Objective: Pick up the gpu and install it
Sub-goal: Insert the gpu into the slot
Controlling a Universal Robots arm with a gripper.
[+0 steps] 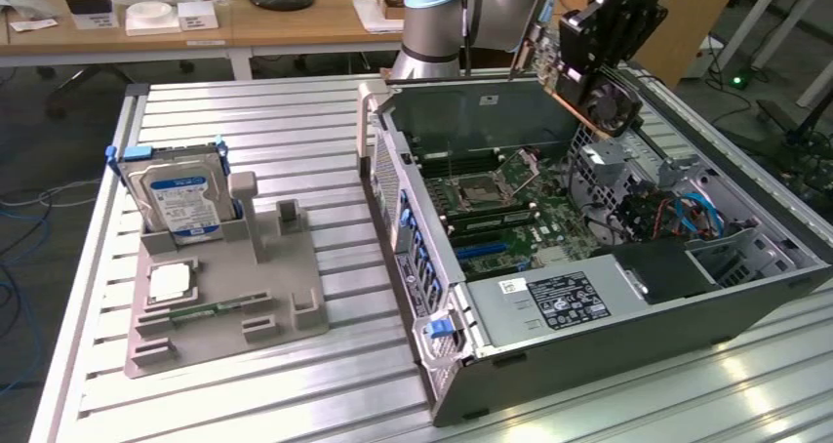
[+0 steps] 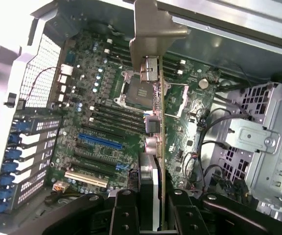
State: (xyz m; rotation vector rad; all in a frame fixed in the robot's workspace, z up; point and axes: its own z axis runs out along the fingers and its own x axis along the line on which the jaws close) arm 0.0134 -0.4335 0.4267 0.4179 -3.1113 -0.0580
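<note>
The gpu (image 1: 588, 80), a thin dark card with a round fan and an orange-brown edge, hangs tilted above the far right corner of the open computer case (image 1: 450, 365). My gripper (image 1: 610, 19) is shut on its upper part. In the wrist view the gpu (image 2: 156, 122) shows edge-on between my gripper (image 2: 153, 213) fingers. Its silver end bracket (image 2: 151, 29) points away, over the motherboard (image 2: 89, 112). The card is clear of the board, with the blue slot (image 2: 99, 140) off to one side of it.
On the exterior view's left, a grey fixture tray (image 1: 280, 297) holds a hard drive with a blue label (image 1: 182, 201), a small square chip (image 1: 172, 282) and a green memory stick (image 1: 209, 311). Inside the case are a power supply (image 1: 553, 302), cables (image 1: 696, 214) and a drive cage (image 2: 258, 142).
</note>
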